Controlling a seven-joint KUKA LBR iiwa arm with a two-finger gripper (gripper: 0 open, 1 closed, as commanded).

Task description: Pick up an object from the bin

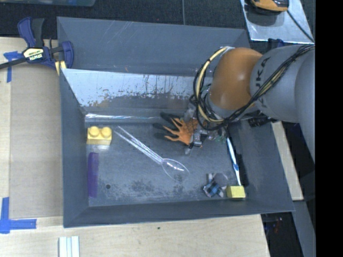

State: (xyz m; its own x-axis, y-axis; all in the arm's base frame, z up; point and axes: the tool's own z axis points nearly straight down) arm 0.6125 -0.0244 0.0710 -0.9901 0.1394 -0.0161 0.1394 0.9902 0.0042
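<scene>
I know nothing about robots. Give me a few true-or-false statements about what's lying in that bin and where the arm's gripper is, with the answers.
1. A yellow toy brick lies at the left of the bin, near its back wall. True.
2. The clear plastic spoon stands upright against a wall. False: it lies flat on the floor, mid-bin.
3. The gripper hangs over the purple stick. False: it is at the orange-and-black pronged thing by the back wall; the stick lies along the left wall.
4. A small yellow block lies near the front right corner. True.
</scene>
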